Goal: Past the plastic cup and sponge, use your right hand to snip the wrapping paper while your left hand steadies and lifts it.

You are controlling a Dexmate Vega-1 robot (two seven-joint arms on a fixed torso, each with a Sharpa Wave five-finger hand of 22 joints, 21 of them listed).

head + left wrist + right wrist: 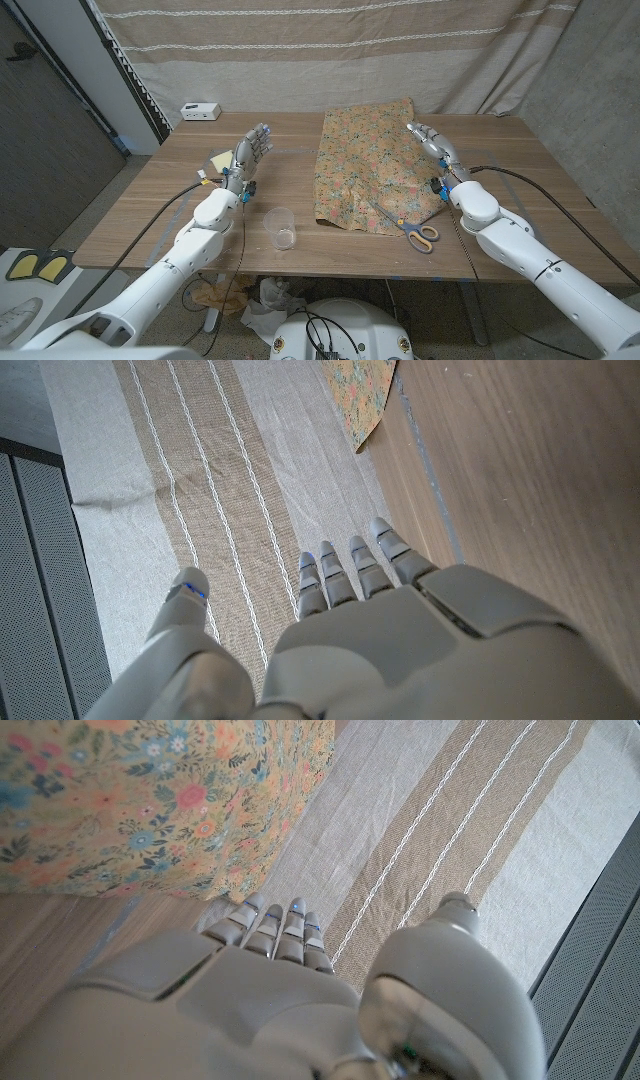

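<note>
Wrapping paper: the floral wrapping paper (367,165) lies spread on the desk (500,150) in the upper middle of the head view, its near edge rumpled.
Scissors: the scissors (408,226) rest on the paper's lower right corner, blades on the sheet, orange-and-blue handles just off its edge.
Plastic cup: the plastic cup (281,228) stands upright at lower centre, left of the paper and apart from it.
Sponge: the sponge (221,160) lies at centre left, just behind the left hand.
Right hand: the right hand (432,145) is raised at the paper's right edge, fingers (270,930) straight and close together, holding nothing.
Left hand: the left hand (251,152) is raised left of the paper, fingers (350,565) extended, thumb apart, empty.
Risk: reaching for the scissors may drag or crease the loose sheet, since the blades sit on it; the handles lie flat and could slip from the fingers. The left arm crossing toward the paper could tip the light cup.
</note>
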